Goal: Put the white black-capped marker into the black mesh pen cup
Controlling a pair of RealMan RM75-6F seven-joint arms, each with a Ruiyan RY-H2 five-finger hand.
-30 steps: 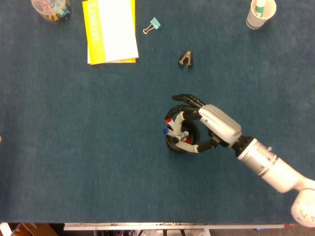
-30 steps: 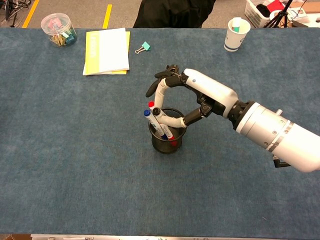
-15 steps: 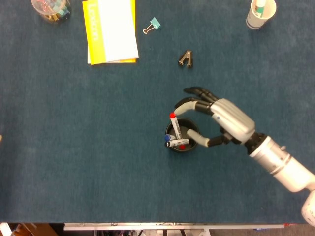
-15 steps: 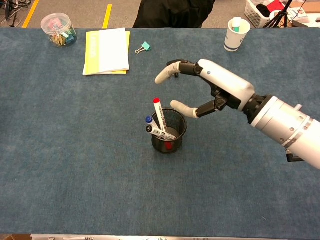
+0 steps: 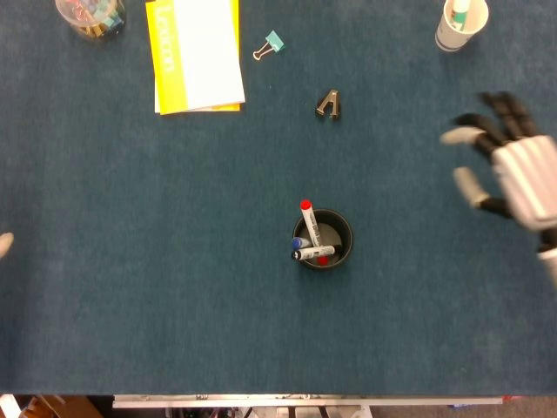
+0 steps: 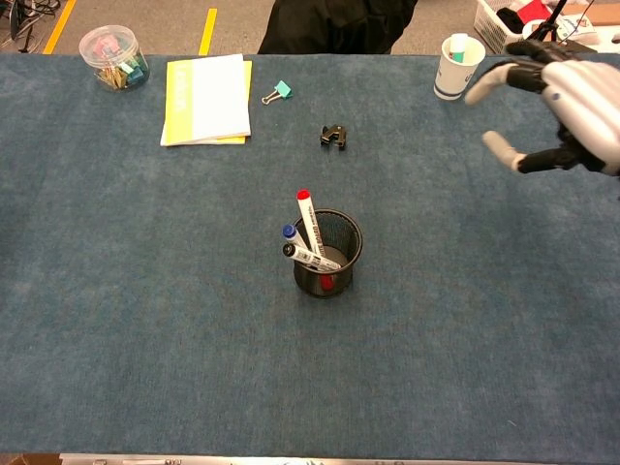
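The black mesh pen cup (image 5: 341,242) (image 6: 353,244) stands upright near the middle of the blue table. The white black-capped marker (image 5: 312,252) (image 6: 312,258) leans inside it, cap end out over the left rim, beside a red-capped marker (image 5: 307,216) and a blue-capped one (image 5: 298,243). My right hand (image 5: 509,165) (image 6: 562,97) hovers far to the right of the cup, fingers spread and holding nothing. A pale sliver at the left edge of the head view may be my left hand (image 5: 4,243); its pose does not show.
A black binder clip (image 5: 329,104) (image 6: 334,136) lies beyond the cup. A yellow notebook (image 5: 196,54), a teal clip (image 5: 271,44) and a clear jar (image 5: 90,16) sit at the far left. A paper cup (image 5: 459,24) (image 6: 455,66) stands near my right hand.
My right hand released the marker over the cup, then swung away to the far right with its fingers apart. The marker settled into the cup and has stayed there.
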